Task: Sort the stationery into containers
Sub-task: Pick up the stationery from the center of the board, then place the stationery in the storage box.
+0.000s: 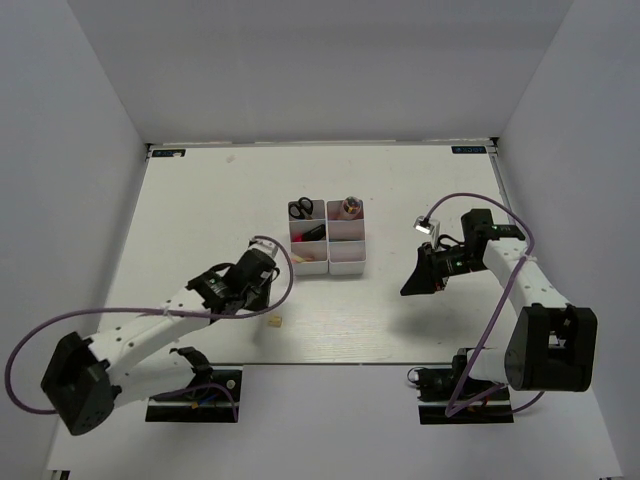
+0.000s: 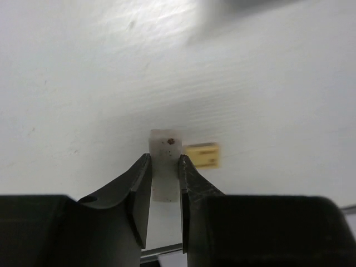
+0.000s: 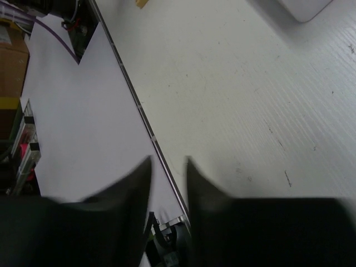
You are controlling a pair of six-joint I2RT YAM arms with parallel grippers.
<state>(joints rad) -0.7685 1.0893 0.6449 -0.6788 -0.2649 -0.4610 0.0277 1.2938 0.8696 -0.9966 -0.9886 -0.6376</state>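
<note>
One white block (image 2: 164,153), left wrist view only

The scissors (image 1: 301,209) sit in the far-left compartment of the white bins (image 1: 346,261); a small tan piece (image 1: 275,321) lies near the left pincer (image 1: 264,302)

white arm links (image 1: 140,335), black joints (image 1: 550,350), looping purple cables (image 1: 60,318)

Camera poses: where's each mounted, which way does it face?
Top external: above and behind, facing down on the table; left arm and right arm show.
Left wrist: faces down past the left gripper at a pale block between its fingers, tan piece beside.
Right wrist: faces past the right gripper across the table to its edge.
Shared: top and left wrist both show the tan piece.
</note>
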